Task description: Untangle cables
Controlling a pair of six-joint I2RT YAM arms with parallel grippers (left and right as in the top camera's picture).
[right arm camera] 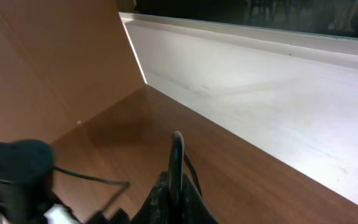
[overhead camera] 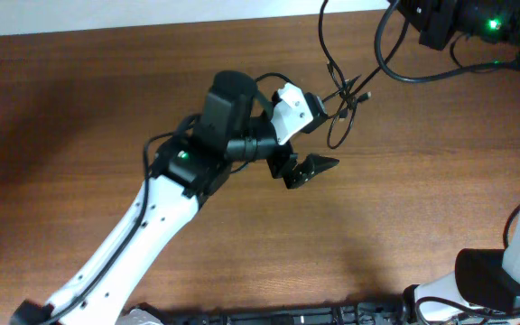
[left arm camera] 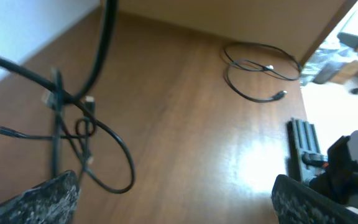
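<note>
The thin black knotted cables (overhead camera: 344, 97) are bunching near the far edge of the brown wooden desk (overhead camera: 79, 117), one cord running up into the right pincer (right arm camera: 176, 186), which is clamping it; the left pincer (left arm camera: 173, 205) is gaping wide just beside them, gripping nothing

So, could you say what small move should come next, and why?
Probably ease the open left gripper toward the knotted cables and close on a loose loop: the right gripper grips one strand, so pulling apart needs a second hold.
</note>
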